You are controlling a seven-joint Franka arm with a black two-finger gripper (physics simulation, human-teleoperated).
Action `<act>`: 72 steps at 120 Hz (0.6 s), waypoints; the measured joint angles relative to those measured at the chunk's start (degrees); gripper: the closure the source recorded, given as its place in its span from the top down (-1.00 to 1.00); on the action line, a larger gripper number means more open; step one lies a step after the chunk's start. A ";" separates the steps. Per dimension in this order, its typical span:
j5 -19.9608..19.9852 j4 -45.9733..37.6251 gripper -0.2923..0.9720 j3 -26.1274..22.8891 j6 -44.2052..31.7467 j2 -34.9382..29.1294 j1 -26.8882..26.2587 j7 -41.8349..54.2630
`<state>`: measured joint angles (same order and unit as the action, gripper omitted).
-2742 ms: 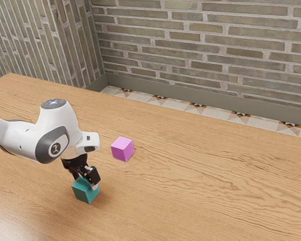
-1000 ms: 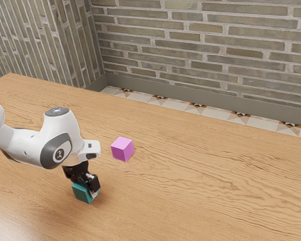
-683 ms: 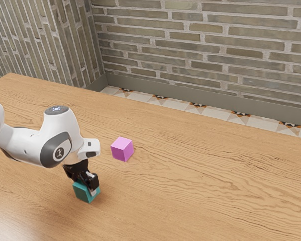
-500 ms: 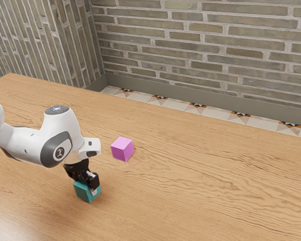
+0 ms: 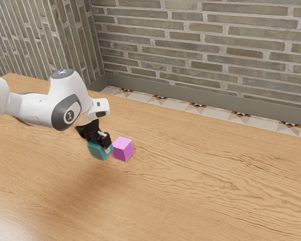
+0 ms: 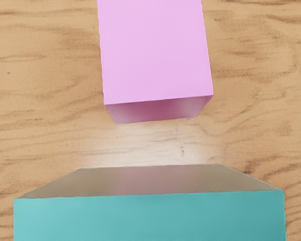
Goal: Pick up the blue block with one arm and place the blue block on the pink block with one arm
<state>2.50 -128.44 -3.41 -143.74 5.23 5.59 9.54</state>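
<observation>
The teal-blue block (image 5: 99,149) hangs in the air with my black gripper (image 5: 97,141) shut on it, just to the exterior view's left of the pink block (image 5: 123,149). Its shadow falls on the wooden table (image 5: 200,170) below it. The pink block rests on the table by itself. In the wrist view the held blue block (image 6: 150,213) lies close under my hand, and the pink block (image 6: 154,55) sits a short way beyond it with bare wood between them.
A brick wall and a slatted wall stand behind the table's far edge (image 5: 155,103). A tiled floor strip (image 5: 215,113) runs below the brick wall.
My gripper has lifted the blue block off the table and carried it up and toward the exterior view's right, to just beside the pink block. The pink block has stayed put.
</observation>
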 joint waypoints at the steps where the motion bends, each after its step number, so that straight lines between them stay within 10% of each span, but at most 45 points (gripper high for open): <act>1: -0.01 0.42 0.05 0.03 0.14 0.26 0.08 0.02; 72: -0.04 27.98 0.04 1.52 21.37 18.09 0.57 2.21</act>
<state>2.46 -100.46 -1.90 -122.37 23.31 6.16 11.75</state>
